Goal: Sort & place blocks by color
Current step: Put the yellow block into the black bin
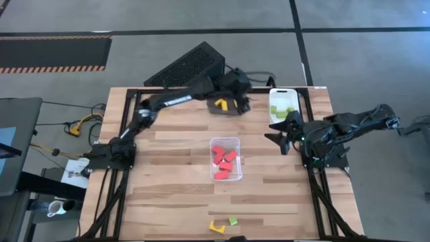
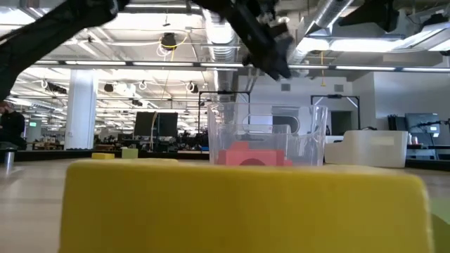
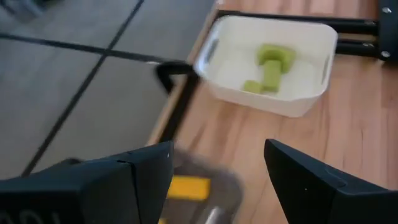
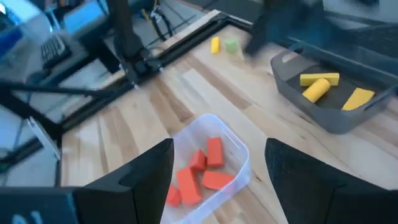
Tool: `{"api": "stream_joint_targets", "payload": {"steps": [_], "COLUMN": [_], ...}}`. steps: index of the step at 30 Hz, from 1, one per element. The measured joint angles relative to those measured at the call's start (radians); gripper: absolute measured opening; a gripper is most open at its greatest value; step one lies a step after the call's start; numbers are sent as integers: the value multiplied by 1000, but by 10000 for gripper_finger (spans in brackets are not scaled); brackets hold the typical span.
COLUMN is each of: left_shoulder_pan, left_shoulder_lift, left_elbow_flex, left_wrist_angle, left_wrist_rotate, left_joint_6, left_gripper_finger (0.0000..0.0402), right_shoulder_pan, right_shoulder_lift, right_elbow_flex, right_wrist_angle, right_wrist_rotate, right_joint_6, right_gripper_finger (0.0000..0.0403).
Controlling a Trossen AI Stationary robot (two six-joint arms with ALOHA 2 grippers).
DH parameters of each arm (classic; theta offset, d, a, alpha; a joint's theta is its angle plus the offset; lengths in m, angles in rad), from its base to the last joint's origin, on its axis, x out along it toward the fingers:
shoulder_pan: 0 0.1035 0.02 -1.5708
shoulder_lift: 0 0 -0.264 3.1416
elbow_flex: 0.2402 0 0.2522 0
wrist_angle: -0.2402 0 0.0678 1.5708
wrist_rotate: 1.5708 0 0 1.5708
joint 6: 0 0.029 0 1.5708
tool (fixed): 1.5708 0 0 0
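My left gripper (image 1: 240,101) (image 3: 217,146) hangs open above the dark bin (image 1: 225,107), at its right end. The bin holds yellow blocks (image 3: 186,186) (image 4: 320,84). My right gripper (image 1: 275,131) (image 4: 219,144) is open and holds nothing. It hovers right of the clear bin (image 1: 225,159), which holds several red blocks (image 4: 199,168). Green blocks (image 3: 270,62) lie in the white bin (image 1: 283,104). A loose yellow block (image 1: 216,226) (image 2: 246,204) and a loose green block (image 1: 233,220) lie flat on the table by its near edge.
The three bins stand apart on the wooden table (image 1: 168,181), the dark and white ones along the far edge. A black metal frame (image 1: 316,195) runs along the table's sides. The left arm (image 1: 168,101) reaches across the far left part. Bare wood lies left and right of the clear bin.
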Motion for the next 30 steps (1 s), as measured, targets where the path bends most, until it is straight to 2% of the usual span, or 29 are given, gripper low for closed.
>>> {"api": "stream_joint_targets", "payload": {"steps": [5,10,14,17,20,26,30], "left_shoulder_pan": [37,99,168,232,302,487,586], "left_shoulder_lift": [-104,-208,-246,-305,-368,-445,-441], "left_elbow_flex": [-2,0,-36,-109,-235,-564,-748], "left_wrist_angle": [-229,-524,-736,-752,-726,-685,-655], "left_wrist_rotate": [-55,-205,-249,-265,-249,-33,-9], "left_joint_6": [-22,-47,-124,-147,-146,-172,-249], "left_gripper_finger": [236,236,236,236,236,236,235], "right_shoulder_pan": [12,9,8,8,8,8,6], "right_shoulder_lift": [4,13,27,48,71,117,137], "right_elbow_flex": [0,-1,-1,-1,-1,-1,-1], "right_wrist_angle": [2,4,12,12,9,14,35], "right_wrist_rotate": [-3,-9,-9,-9,-9,-9,-2], "right_joint_6": [-58,-71,-69,-70,-70,-67,-67], "right_gripper_finger": [276,276,276,276,276,276,276]}}
